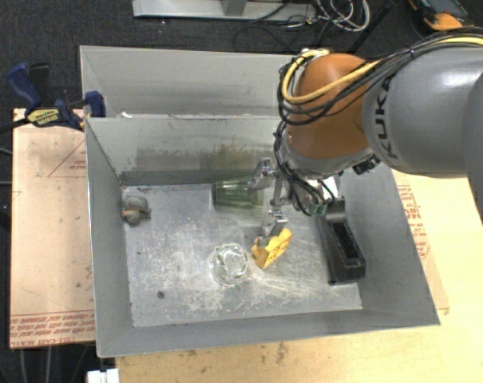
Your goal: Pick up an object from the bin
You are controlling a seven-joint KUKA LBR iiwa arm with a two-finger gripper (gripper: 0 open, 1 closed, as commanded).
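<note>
My gripper (270, 223) hangs low in the middle of the bin, under the orange wrist cover. Its tip is right above the upper end of a small yellow piece (273, 248) that lies on the bin floor; whether they touch I cannot tell. A green see-through cup (236, 194) lies on its side just to the gripper's left, by the back wall. In front and to the left of the yellow piece sits a clear crumpled-looking cup (229, 263).
A black oblong block (342, 250) lies along the bin's right wall, close to the arm. A small grey-brown lump (133, 207) rests in the far left corner. The arm and its orange cover hide the bin's back right part.
</note>
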